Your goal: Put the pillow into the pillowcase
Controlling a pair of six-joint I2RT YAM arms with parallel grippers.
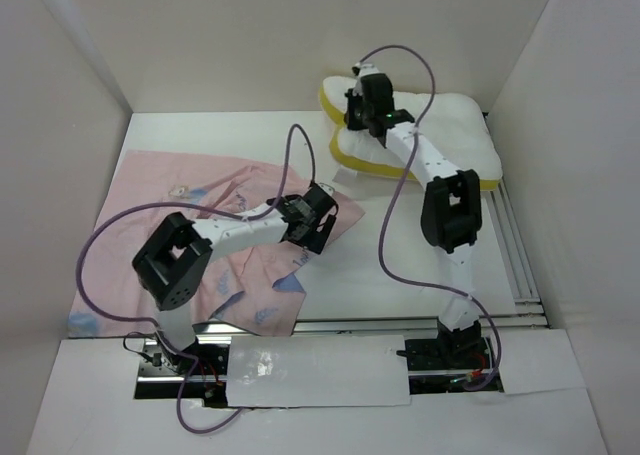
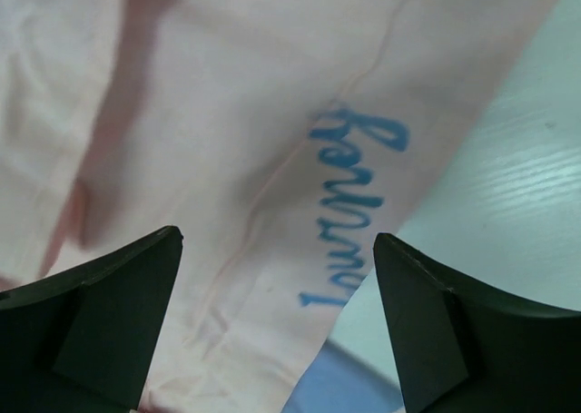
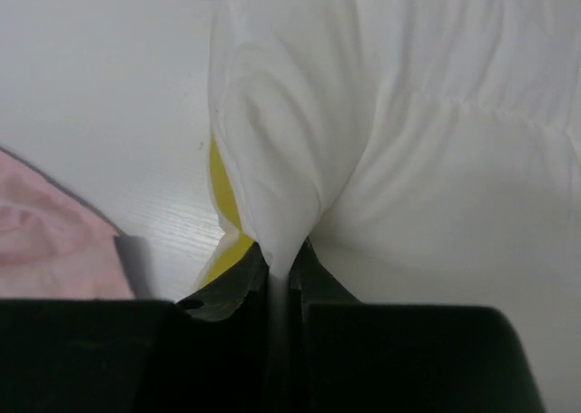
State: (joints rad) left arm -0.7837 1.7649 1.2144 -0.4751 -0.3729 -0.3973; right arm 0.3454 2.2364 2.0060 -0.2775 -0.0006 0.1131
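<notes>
- The pillow lies at the far right of the table, a fold of its white edge pinched tight by the right gripper.
- The pillowcase lies pink side up at left.
- The left gripper hovers over it, jaws apart.

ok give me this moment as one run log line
left gripper: open above pillowcase edge | right gripper: shut on pillow fold | pillow: not yet in pillowcase
</notes>
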